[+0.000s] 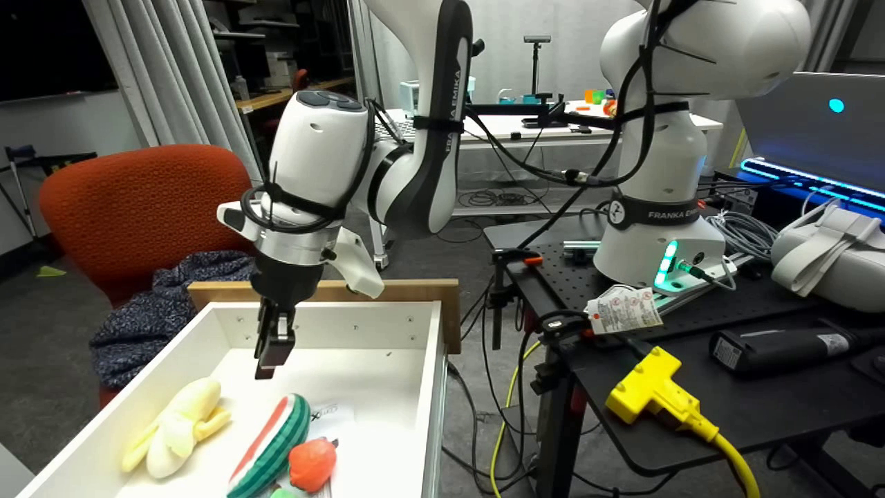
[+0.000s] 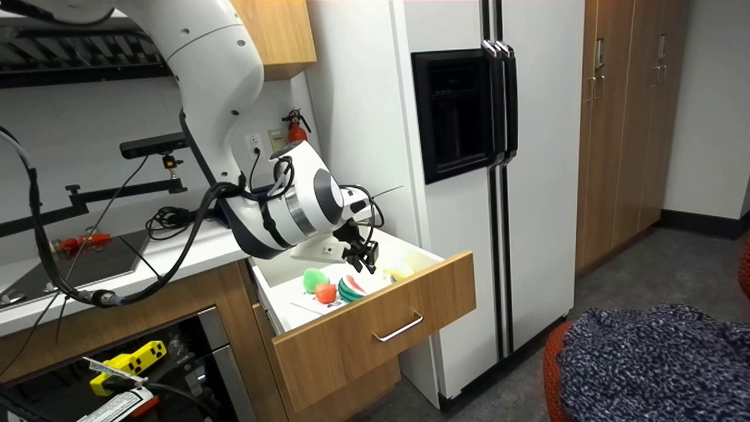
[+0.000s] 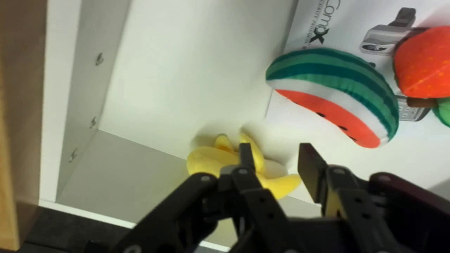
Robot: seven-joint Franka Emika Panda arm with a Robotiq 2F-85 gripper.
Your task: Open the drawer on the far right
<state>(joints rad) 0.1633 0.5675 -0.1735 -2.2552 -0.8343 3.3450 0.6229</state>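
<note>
The gripper [image 3: 276, 160] is nearest in the wrist view, its jaws spread with a gap between them. Below lies a yellow plush banana [image 3: 211, 160], near a plush watermelon slice [image 3: 334, 88]; an orange-red plush fruit [image 3: 423, 63] sits just beside the slice. Slice and fruit partly cover a white printed piece [image 3: 355, 17] — sheet or box, I cannot tell — marked CompX, with PRODUCTS legible in smaller type. All rest in the drawer [image 2: 334, 337], which stands pulled out from the counter [image 2: 205, 240] beside the white refrigerator [image 2: 457, 246], with the gripper hanging above. Farther back, FRANKA EMIKA runs along the arm [image 1: 449, 104]. A white cable tag [image 1: 626, 309] carries print too small to read. Beyond it, the black collar [image 1: 660, 211] round the arm's foot reads FRANKA EM, then curves away, and a laptop [image 1: 809, 131] bears a glowing turquoise emblem.
</note>
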